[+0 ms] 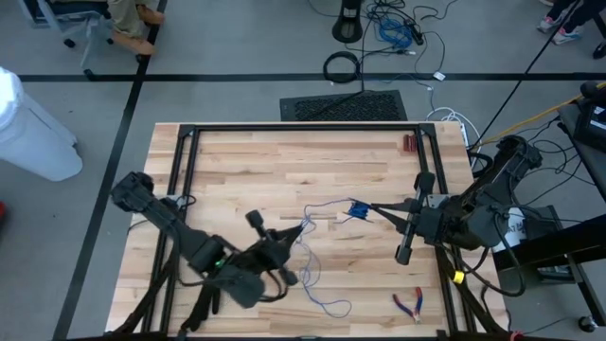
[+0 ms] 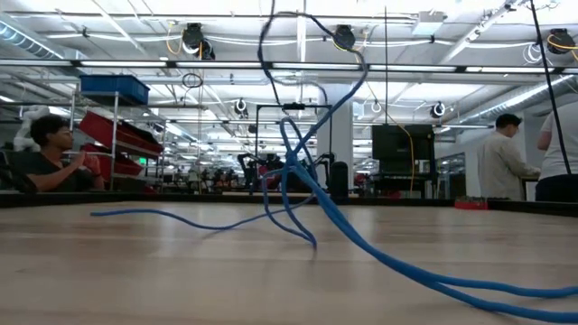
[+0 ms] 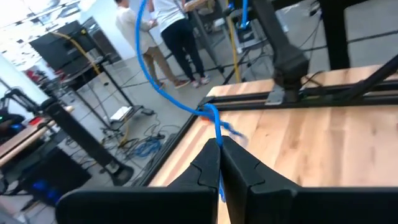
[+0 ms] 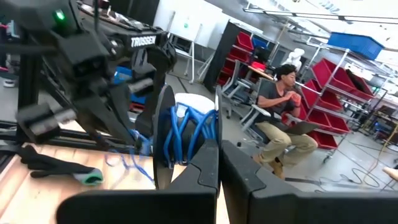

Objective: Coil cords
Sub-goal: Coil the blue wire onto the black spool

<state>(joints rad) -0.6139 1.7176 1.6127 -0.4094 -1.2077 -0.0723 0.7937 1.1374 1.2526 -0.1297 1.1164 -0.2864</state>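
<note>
From above, we see the left gripper [image 1: 301, 227] at the table's middle, fingers pressed onto the blue cord [image 1: 322, 210], which runs from there across to the right gripper [image 1: 374, 210]. That one is closed on a small spool [image 1: 358, 209] where a few turns already sit. Loose loops trail toward the near edge, close to the red-handled pliers [image 1: 409, 303].

At table height, the cord [image 2: 361, 244] rises in a tall arc off the wooden table [image 2: 181, 280] and drops back in long slack runs; neither gripper is clear here.

Past the left wrist, the fingertips [image 3: 219, 155] meet on the cord [image 3: 214, 121], pinching it well above the wood.

Past the right wrist, closed fingers [image 4: 217, 168] hold the spool [image 4: 165, 134], several blue turns [image 4: 189, 134] bunched between its dark discs.

We judge the winding barely begun. To do it well, we should keep light tension between the two grips, lay each turn beside the last, and feed slack gradually so the loose loops do not knot.
</note>
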